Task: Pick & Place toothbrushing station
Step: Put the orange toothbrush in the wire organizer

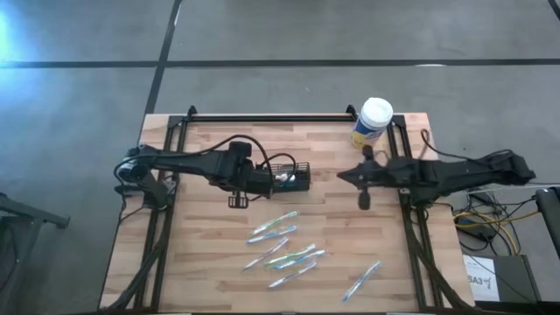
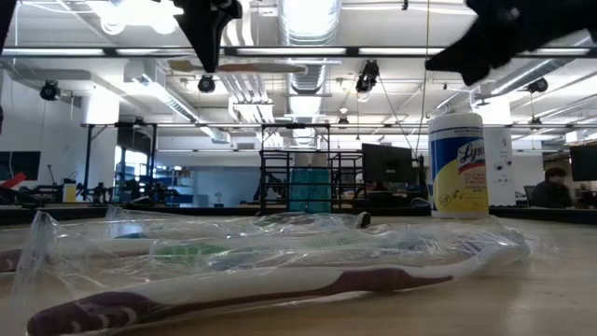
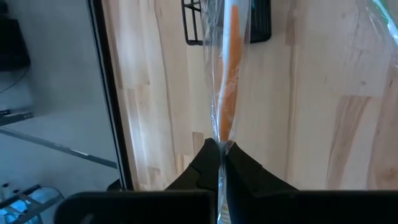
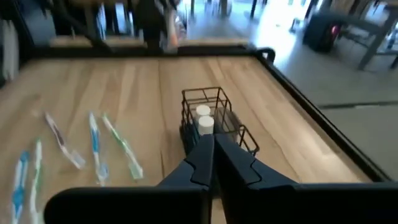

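Caddy: caddy (image 1: 291,175), black wire, stands upright on the desk (image 1: 210,262) left of centre, toward the far half. Right wrist view shows two white-capped items (image 4: 202,119) inside it; what they are I cannot tell.

Left end effector: left end effector (image 3: 219,149) pressed together, pinching a wrapped brush (image 3: 228,74) with an orange handle. Brush is held about level, high above the desk; high view puts this arm right at the caddy, coming from the left.

Right end effector: right end effector (image 1: 362,198) pressed together, holding nothing visible. Moving, right of centre, well apart from the caddy, pointing at it.

Loose brushes: loose brushes (image 1: 284,245), wrapped, several scattered on the near half of the desk, one more (image 1: 363,280) lying off to the right.

Canister: canister (image 1: 372,121), white lid, far right corner, just beyond the right arm.

Progress (judged): early to middle. One brush is in hand over the caddy and not yet released; most brushes remain on the desk.

Edges and room: black rail (image 1: 271,115) along the far edge, frames down both sides. Open wood between caddy and right arm, and between caddy and the brush pile. Caddy sits clear of every edge. Tight spot is the caddy rim, since the loose wrapper could snag on the wire.
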`<state>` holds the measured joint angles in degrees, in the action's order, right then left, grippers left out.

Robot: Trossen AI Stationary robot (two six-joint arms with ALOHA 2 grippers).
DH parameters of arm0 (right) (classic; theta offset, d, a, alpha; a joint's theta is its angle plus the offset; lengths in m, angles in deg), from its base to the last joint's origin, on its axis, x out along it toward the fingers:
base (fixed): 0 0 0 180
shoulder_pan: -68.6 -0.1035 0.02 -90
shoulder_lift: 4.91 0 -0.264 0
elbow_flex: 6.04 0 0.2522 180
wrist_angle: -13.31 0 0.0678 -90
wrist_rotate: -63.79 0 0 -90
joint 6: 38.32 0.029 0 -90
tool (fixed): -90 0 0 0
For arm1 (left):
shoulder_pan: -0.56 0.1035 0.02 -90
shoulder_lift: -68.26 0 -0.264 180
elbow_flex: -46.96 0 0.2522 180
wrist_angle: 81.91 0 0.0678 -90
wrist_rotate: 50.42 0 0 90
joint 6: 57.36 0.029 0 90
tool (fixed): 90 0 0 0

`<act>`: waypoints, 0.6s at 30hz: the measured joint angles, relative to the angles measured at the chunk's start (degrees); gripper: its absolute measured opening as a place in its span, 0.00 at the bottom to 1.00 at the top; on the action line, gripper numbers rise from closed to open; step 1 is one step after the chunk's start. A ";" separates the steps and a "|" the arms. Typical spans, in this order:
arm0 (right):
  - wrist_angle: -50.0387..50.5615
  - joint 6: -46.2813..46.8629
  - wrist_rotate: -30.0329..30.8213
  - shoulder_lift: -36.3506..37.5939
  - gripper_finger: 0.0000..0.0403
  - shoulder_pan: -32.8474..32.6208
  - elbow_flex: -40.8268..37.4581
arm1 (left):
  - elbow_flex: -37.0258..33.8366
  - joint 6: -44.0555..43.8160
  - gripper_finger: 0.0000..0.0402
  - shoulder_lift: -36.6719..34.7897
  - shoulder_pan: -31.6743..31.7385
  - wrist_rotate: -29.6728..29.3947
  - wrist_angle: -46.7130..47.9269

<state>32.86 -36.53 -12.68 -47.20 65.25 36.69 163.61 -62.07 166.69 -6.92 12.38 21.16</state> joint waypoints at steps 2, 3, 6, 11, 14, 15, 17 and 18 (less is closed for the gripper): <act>4.22 -1.58 0.16 -6.08 0.04 0.00 6.05 | -0.02 0.09 0.02 0.00 0.00 -0.71 -0.43; 6.35 -2.46 0.35 -9.02 0.06 0.00 9.01 | 0.00 0.18 0.02 0.00 0.00 -0.92 -0.40; 10.65 -5.49 2.65 -17.24 0.12 0.00 17.36 | -0.02 0.20 0.02 0.00 0.00 -0.96 -0.51; 12.34 -12.01 3.19 -28.22 0.25 0.04 28.51 | -0.02 0.22 0.02 0.00 0.00 -1.02 -1.38; 12.46 -15.30 3.19 -32.91 0.33 0.00 32.55 | -0.02 0.22 0.02 0.00 0.00 -1.38 -1.39; 12.48 -16.09 3.21 -34.36 0.35 0.03 33.60 | -0.02 0.22 0.02 0.00 0.00 -1.38 -1.41; 12.49 -17.51 3.41 -36.70 0.40 0.09 35.34 | -0.02 0.22 0.02 0.00 -0.07 -1.38 -1.47; 12.56 -18.06 3.43 -37.85 0.42 0.08 36.13 | -0.02 0.18 0.02 0.00 -0.07 -1.36 -1.49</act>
<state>45.41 -54.58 -9.26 -85.05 65.33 72.82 163.59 -61.88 166.69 -6.99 11.02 19.67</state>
